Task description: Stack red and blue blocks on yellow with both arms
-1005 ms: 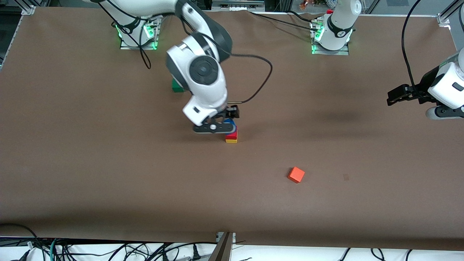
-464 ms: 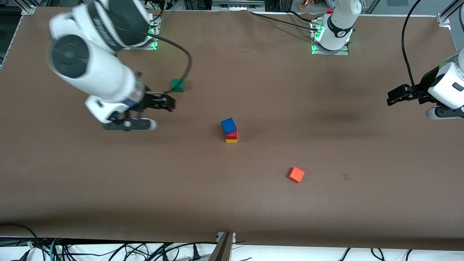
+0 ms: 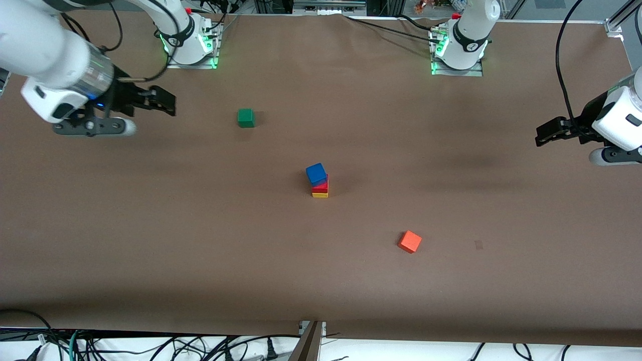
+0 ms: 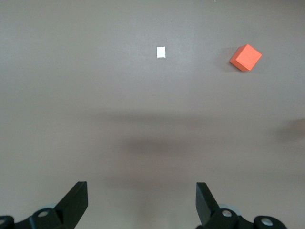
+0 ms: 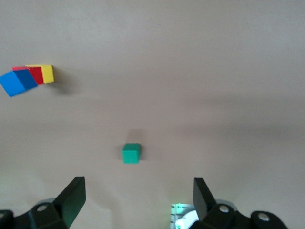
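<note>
Stacking looks finished: blue block on red block on yellow cube, mid-frame on the worktop, blue twisted and overhanging. Only retreat left, maybe a nudge to square blue. Right gripper now upper left of frame, jaws wide, empty; half a second ago nearer the green cube. Left gripper waiting at right edge, jaws wide.

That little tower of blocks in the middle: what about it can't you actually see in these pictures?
- Yellow cube, front view: only a thin strip shows under the red cube.
- Blue cube, front view: sits turned and offset; how much of it rests on red is unclear.
- Left wrist view: tower out of frame; only the orange cube.
</note>
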Robot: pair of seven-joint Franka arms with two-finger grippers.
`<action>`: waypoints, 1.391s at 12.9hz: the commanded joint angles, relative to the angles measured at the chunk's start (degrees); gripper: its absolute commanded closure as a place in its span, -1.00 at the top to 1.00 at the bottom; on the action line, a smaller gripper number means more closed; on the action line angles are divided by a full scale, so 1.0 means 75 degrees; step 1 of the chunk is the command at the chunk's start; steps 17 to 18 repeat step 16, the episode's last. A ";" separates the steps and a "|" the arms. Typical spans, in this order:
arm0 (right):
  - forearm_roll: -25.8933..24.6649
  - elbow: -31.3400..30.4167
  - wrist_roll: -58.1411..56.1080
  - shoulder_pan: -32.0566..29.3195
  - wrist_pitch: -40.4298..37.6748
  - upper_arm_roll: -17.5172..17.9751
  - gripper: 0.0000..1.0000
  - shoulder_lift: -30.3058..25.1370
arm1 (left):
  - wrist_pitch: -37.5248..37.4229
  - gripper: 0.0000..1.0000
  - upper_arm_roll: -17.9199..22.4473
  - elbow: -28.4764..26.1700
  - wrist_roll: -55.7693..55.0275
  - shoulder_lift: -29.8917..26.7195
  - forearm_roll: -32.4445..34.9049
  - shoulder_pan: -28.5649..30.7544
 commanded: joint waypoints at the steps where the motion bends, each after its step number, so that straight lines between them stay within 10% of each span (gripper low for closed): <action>1: 0.0048 -0.0305 -0.1043 -0.0119 -0.0180 -0.0519 1.00 -0.0203 | -0.0019 1.00 -0.0018 0.0156 0.0068 0.0071 0.0003 -0.0002; 7: -0.0386 -0.1231 -0.1292 -0.1690 0.0030 0.0932 1.00 -0.1128 | -0.0019 1.00 -0.0030 0.0156 0.0080 0.0071 0.0003 0.0022; 18: -0.0820 -0.0587 -0.1245 -0.1457 0.0018 0.0968 1.00 -0.0836 | -0.0019 1.00 -0.0018 0.0156 0.0091 0.0071 0.0003 0.0033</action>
